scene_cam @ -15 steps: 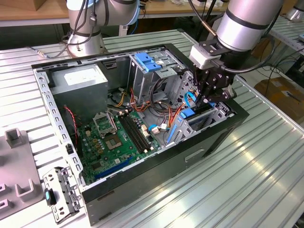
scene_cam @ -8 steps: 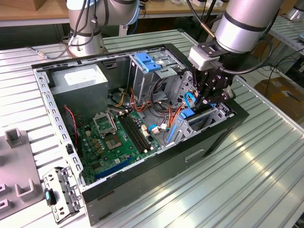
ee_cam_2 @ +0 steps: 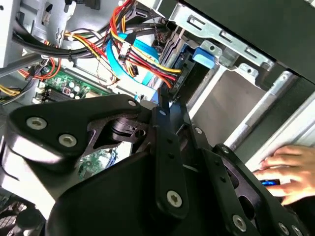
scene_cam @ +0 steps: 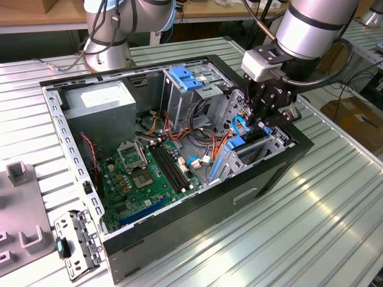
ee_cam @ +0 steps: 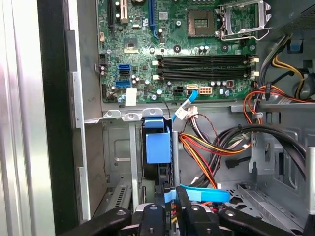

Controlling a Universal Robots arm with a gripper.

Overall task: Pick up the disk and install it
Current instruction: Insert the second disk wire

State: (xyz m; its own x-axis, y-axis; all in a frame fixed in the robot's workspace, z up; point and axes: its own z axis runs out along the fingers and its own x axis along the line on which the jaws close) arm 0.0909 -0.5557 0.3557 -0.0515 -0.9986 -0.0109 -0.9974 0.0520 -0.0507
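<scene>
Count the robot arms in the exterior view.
2. One arm stands on the table at the exterior view's upper left; the working arm comes in from its right, tool down in the computer case. More may be out of frame.

The computer case [scene_cam: 179, 179] lay open on the worktop [scene_cam: 335, 203]. Inside it, the circuit board [scene_cam: 149, 173] sat toward the exterior view's left, the drive bay [scene_cam: 257, 146] toward its right, with the claw [scene_cam: 263, 119] lowered over that bay.
</scene>
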